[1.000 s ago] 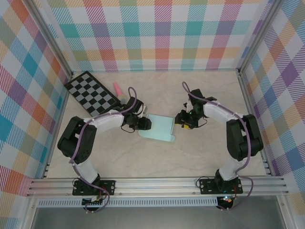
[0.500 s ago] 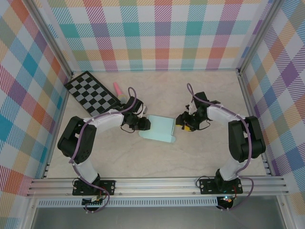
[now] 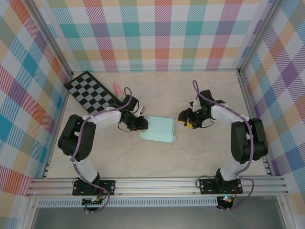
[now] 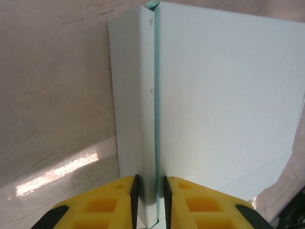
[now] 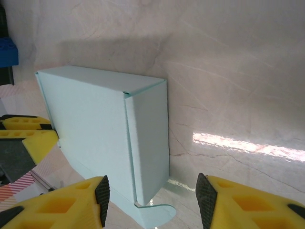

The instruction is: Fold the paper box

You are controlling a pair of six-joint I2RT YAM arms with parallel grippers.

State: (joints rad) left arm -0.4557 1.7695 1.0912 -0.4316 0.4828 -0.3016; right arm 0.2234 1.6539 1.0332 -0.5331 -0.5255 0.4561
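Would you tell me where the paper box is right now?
In the top view the paper box lies mid-table, its left edge between the closing fingers of the left gripper, the open right gripper just off its right side.

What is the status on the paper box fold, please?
Left gripper still closing on left edge of paper box. Right gripper open, just off its right end. Box resting on table. Checkerboard back left, apart.
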